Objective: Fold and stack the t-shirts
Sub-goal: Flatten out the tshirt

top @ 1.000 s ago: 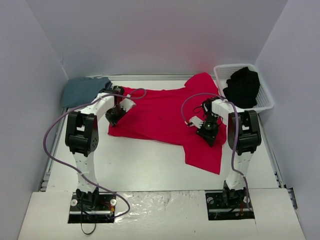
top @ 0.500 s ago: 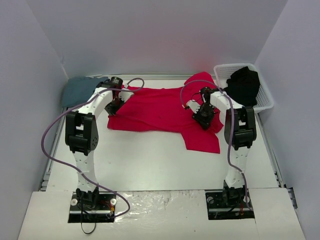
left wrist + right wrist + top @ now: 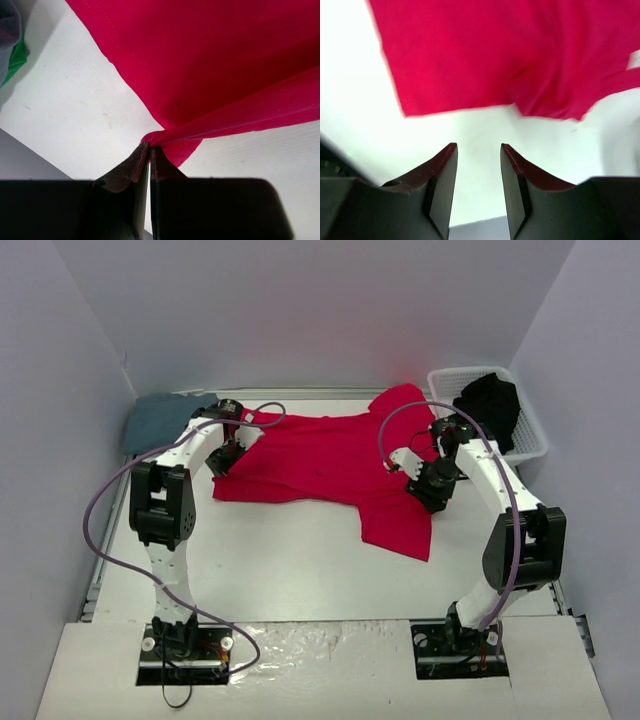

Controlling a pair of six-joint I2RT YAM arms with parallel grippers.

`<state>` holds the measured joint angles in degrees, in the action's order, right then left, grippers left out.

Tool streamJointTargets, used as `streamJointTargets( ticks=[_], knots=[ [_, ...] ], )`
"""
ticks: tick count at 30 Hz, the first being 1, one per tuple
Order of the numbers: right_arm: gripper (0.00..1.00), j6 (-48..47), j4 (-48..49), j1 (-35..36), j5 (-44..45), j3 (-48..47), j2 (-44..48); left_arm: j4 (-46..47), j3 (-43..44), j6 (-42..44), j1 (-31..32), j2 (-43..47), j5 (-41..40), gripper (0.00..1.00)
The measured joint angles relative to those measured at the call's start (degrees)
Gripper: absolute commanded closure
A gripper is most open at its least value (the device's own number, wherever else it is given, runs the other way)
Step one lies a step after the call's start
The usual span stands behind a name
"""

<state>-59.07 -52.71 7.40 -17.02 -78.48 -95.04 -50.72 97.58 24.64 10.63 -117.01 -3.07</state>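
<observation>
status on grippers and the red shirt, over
Left gripper shut on red t-shirt edge. Right gripper open, empty. Shirt spread out, unfolded. Nothing in the way.

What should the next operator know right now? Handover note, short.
Left hand: shut on an edge of the red t-shirt.
Right hand: open, empty, over the table beside the red cloth.
Red t-shirt spread mid-table, unfolded; blue-grey t-shirt at far left corner; black t-shirt in the white basket.
Done: blue-grey stacked on a green one. Left: fold the red, fetch the black, stack both.
</observation>
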Motion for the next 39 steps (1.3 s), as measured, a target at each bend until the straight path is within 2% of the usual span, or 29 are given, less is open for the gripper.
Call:
streamJointTargets(
  ticks=[3, 8, 21, 29, 39],
  knots=[
    [0.63, -3.0, -1.9, -1.3, 0.1, 7.0, 3.5, 0.0, 0.0, 0.0, 0.0, 0.0, 0.0, 0.98],
    [0.61, -5.8, -3.2, -1.1, -0.2, 14.8, 3.9, 0.0, -0.1, 0.0, 0.0, 0.1, 0.1, 0.98],
    [0.58, -8.3, -2.3, 1.5, -1.1, 22.1, 4.0, 0.5, -5.8, 0.0, 0.0, 3.8, 0.0, 0.98],
    [0.55, -6.4, 3.0, 5.1, -1.4, 23.2, 3.9, 1.2, -9.2, 0.0, 0.0, 5.8, -0.3, 0.98],
    [0.56, -4.0, 8.8, 8.6, 0.5, 25.2, 3.5, 1.7, -9.4, 0.0, 0.0, 6.2, -0.3, 0.98]
  ],
)
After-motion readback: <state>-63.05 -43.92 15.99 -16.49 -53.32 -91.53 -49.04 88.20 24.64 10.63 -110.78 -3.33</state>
